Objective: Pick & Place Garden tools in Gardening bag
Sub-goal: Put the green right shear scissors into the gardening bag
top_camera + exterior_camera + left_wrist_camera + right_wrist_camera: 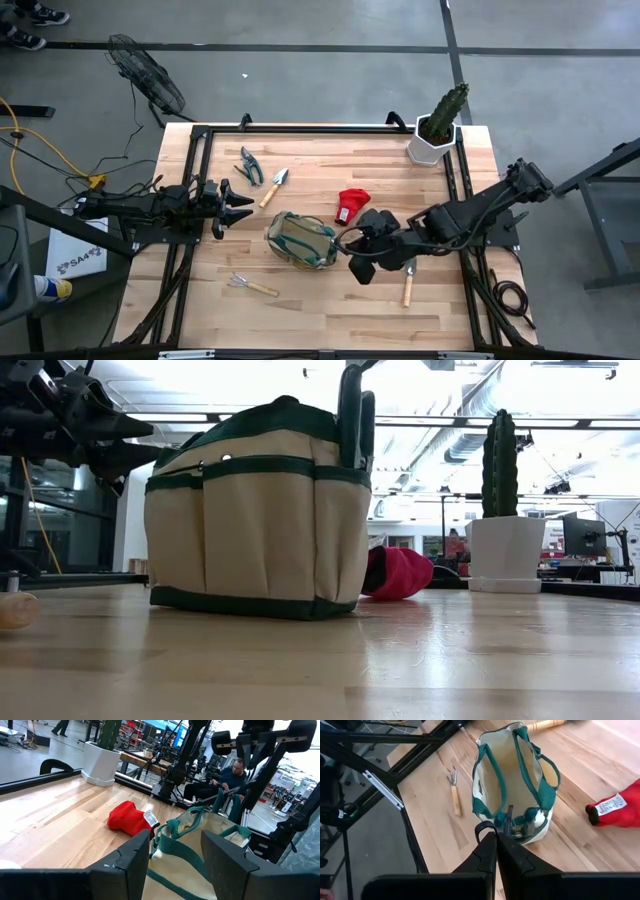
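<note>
Bag: the bag stood near the middle of the worktop, its mouth up, so tools could drop in from above; one pair of shears already stuck up from its end pocket.
My right fingers: my right fingers hung just beside the bag, on the side toward the right edge, pressed together and gripping nothing; I judged they were placed there because that pocket end was where the shears sat.
My left fingers: my left fingers hovered near the left edge, spread apart and empty, aimed across at the bag's green straps; I took that as a ready stance for steadying the bag or reaching for a tool.
Glove: the red glove lay flat just beyond the bag, toward the far edge.
Second shears and trowel: the other shears and a trowel lay side by side toward the far-left corner, near my left arm.
Rake: the rake lay toward the near edge, apart from the bag.
Second trowel: another trowel lay toward the right edge, partly under my right arm.
Cactus: the potted cactus stood in the far-right corner, well apart from the work.
Progress: by my reckoning, most tools were not yet bagged.
</note>
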{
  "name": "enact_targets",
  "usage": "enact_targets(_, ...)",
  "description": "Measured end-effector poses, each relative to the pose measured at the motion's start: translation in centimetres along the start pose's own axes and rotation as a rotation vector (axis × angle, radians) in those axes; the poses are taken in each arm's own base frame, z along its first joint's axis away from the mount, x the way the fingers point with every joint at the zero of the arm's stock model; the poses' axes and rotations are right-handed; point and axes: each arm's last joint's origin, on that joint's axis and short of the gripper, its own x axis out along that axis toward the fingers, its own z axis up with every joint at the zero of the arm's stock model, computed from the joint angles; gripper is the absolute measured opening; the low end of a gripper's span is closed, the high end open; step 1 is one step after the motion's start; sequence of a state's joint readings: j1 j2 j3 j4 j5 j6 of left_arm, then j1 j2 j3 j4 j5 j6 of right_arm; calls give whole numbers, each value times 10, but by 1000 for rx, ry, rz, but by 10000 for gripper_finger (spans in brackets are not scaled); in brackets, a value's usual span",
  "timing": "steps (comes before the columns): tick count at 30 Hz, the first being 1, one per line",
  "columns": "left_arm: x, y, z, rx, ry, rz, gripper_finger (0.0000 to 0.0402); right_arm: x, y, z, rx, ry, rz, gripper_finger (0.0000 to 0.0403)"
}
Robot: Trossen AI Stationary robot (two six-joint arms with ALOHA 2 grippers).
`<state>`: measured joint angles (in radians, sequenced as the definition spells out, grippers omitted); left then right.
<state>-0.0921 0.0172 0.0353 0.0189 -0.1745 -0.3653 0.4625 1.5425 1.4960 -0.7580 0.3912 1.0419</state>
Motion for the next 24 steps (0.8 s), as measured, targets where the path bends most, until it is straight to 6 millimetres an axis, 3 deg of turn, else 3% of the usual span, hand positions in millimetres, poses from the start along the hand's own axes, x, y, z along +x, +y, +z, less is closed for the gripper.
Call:
enact_targets(7, 0, 0, 0, 0, -1, 0, 174, 0, 5, 4, -16, -62, 32, 27)
enact_targets(18, 0, 0, 0, 0, 0, 1, 174, 0, 7, 7, 21, -104, 41, 173)
enact_targets(24, 0, 0, 0, 0, 0, 0, 174, -1, 8, 9, 56, -156, 37, 194)
